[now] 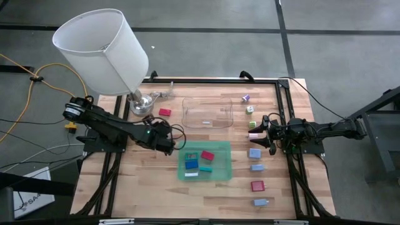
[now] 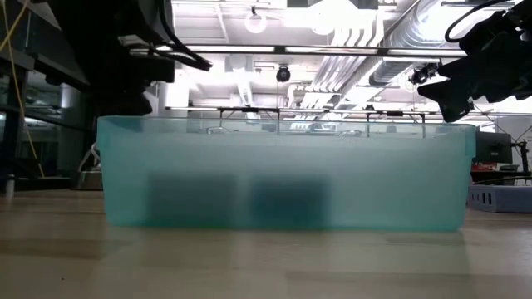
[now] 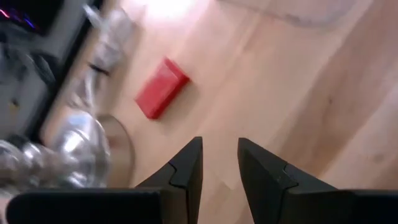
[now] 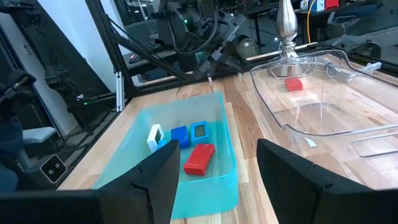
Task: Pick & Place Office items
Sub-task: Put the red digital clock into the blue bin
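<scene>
Red block (image 3: 161, 88) lies flat, long axis diagonal beside lamp base (image 3: 74, 149).

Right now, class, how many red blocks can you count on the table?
3. One red block lies in the green tray, one on the wood beside the lamp base, one on the right side. Others may be hidden.

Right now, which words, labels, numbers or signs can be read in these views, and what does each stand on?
White box on the floor, high view: dark lettering, too small to read.
White tag beside the table, right wrist view: a diamond mark, no legible letters.
Nothing else shows readable text.
</scene>
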Motion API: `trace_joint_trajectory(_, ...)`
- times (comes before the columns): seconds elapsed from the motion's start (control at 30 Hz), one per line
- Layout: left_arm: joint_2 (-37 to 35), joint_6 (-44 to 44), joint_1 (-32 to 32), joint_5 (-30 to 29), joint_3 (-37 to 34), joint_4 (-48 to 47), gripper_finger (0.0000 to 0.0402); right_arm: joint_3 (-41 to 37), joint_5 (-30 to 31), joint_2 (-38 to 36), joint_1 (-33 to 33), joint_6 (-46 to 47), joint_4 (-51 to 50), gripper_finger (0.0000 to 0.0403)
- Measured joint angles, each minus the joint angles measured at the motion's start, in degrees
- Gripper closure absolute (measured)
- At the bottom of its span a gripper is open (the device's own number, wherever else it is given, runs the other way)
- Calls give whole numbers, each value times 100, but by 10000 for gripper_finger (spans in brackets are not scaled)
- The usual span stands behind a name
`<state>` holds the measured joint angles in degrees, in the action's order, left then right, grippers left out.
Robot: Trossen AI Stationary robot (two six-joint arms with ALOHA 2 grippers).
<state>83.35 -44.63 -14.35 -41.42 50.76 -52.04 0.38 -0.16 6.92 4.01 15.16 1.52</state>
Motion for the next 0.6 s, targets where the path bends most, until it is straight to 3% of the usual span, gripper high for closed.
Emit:
trace_joint_trajectory(0.3, 2, 1224, 165, -25, 0, 387, 308, -1, 2, -1, -2, 0, 0, 201)
trace_joint_trajectory(0.47, 4, 2185, 463, 574, 18, 891, 308, -1, 2, -1, 0, 0, 0, 201)
trace_joint_trajectory(0.6, 4, 2454, 771, 834, 52, 905, 308, -2, 0, 0, -2, 0, 0, 201)
